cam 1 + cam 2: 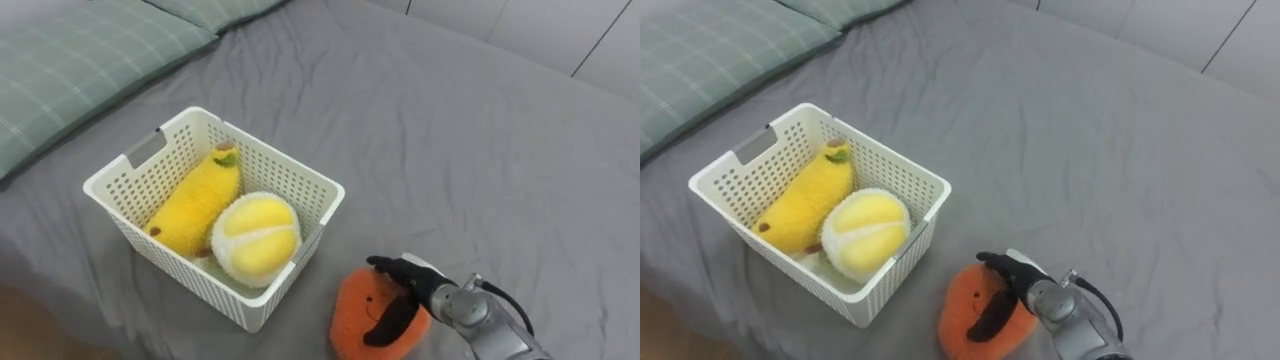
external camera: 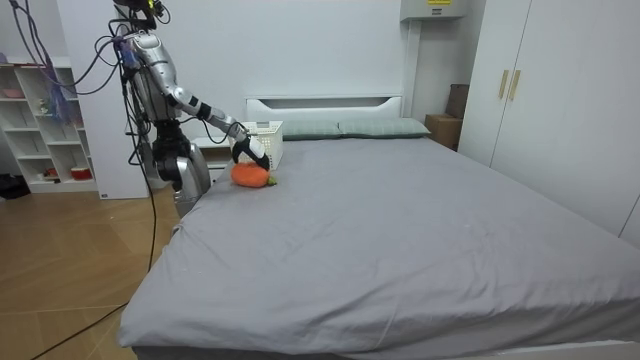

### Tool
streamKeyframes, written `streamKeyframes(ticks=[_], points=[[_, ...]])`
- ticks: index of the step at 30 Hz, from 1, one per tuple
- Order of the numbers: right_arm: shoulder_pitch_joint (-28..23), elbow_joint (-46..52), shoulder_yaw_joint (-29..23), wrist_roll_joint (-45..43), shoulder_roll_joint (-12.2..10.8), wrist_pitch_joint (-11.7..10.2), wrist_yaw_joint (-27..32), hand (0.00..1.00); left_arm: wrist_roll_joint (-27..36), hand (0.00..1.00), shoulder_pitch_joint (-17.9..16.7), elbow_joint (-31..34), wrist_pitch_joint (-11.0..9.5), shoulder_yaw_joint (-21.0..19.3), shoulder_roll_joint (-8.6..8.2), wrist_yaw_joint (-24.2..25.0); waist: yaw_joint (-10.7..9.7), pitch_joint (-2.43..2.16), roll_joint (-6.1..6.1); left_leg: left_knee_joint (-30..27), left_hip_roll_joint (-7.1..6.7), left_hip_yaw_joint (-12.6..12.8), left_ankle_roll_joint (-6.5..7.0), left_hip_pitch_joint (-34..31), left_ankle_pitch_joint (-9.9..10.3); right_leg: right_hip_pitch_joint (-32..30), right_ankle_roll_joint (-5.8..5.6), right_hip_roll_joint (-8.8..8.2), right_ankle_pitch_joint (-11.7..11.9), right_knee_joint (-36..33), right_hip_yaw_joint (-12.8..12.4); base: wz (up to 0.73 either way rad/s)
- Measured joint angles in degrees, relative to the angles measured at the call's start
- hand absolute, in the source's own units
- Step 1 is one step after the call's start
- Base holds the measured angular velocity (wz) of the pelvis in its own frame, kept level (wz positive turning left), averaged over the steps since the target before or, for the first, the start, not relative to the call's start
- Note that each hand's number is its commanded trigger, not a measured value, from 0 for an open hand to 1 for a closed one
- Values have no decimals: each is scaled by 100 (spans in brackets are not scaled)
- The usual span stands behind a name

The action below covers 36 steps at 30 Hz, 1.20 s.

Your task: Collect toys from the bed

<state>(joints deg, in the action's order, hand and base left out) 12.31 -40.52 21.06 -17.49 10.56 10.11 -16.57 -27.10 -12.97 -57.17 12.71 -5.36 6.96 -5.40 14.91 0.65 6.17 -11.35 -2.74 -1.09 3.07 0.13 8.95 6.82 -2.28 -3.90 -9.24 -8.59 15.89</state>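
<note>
Right robot hand [image 1: 405,275] was curled over the orange toy [image 1: 358,310], fingers across its top and the thumb hooked down its front, but the hand was still open and the toy not yet pinched. That toy lay on the grey bed [image 1: 450,140] just beside the near corner of the white basket [image 1: 280,155], apart from its wall. Inside the basket sat a banana toy [image 1: 195,205] and a round yellow toy [image 1: 257,235], touching each other. A green checked pillow [image 1: 80,60] lay well beyond. In the room view the robot stood at the bed's side, its arm stretched out over the mattress.

The step in hand looked like lifting the orange toy into the basket. To do it well, the grip needed to sink deep enough into the soft plush that the toy would not slip on the rise. The lift had to clear the rim before swinging left. Free room seemed scarce, so the safest drop looked to be over the middle, on top of the two toys, with the fingers released low so that it would not roll back out.
</note>
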Motion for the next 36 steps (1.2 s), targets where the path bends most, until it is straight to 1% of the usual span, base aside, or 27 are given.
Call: streamKeyframes(ticks=[2,3,4,5,6,7,11,13,17,22,26,36], points=[[0,-6,0,-67,-2,3,-45,0,14,0,8,2,1,-2,4,0,72,-12,17,3,5,13,0,4,0,-6,1,1,-1,-1,-9,0],[0,-17,-1,-73,1,3,-52,11,22,0,15,2,1,-1,5,0,81,-13,20,0,4,9,0,3,0,-4,1,1,-1,0,-6,0],[4,-51,-9,-81,1,3,-71,32,34,0,27,2,1,0,4,0,97,-18,27,-5,2,0,0,3,0,3,1,1,-1,0,0,0],[5,-68,-14,-83,-1,7,-91,55,31,0,34,2,0,-4,10,0,122,-28,44,-5,2,0,0,4,-1,1,1,1,-1,0,-1,0],[9,-68,-14,-83,-1,8,-104,75,31,0,33,2,0,-5,16,0,132,-28,50,-3,3,1,0,4,0,2,1,1,-1,0,-3,0],[22,-68,-14,-83,-1,8,-107,100,32,0,32,2,0,-4,20,0,139,-26,60,-1,4,4,0,4,0,2,1,2,-1,0,-6,0],[80,-69,-20,-125,1,8,-103,100,35,0,38,4,1,-15,30,0,147,-15,91,0,4,17,0,16,0,10,1,2,-1,0,-15,0],[89,-69,-20,-133,0,13,-113,100,27,0,49,9,1,-14,25,1,194,-14,92,-3,7,28,1,31,0,15,1,1,-1,-1,-16,-2],[88,-69,-10,-158,-16,126,-195,100,8,0,100,38,0,-16,27,5,295,-10,91,-3,8,29,1,47,0,16,1,1,-1,-2,-16,0],[85,-70,2,-234,-65,138,-340,100,9,0,88,37,8,-16,25,5,297,8,99,0,11,41,1,46,1,7,1,1,-1,-2,-25,-1],[83,-71,14,-308,-91,196,-419,100,7,0,98,37,7,-17,27,5,277,9,99,4,10,42,2,28,2,10,1,1,-1,-2,-29,0],[83,-71,14,-324,-94,205,-493,100,7,0,96,37,7,-17,26,5,289,8,100,4,11,42,3,46,1,8,1,1,-1,-2,-27,0]])
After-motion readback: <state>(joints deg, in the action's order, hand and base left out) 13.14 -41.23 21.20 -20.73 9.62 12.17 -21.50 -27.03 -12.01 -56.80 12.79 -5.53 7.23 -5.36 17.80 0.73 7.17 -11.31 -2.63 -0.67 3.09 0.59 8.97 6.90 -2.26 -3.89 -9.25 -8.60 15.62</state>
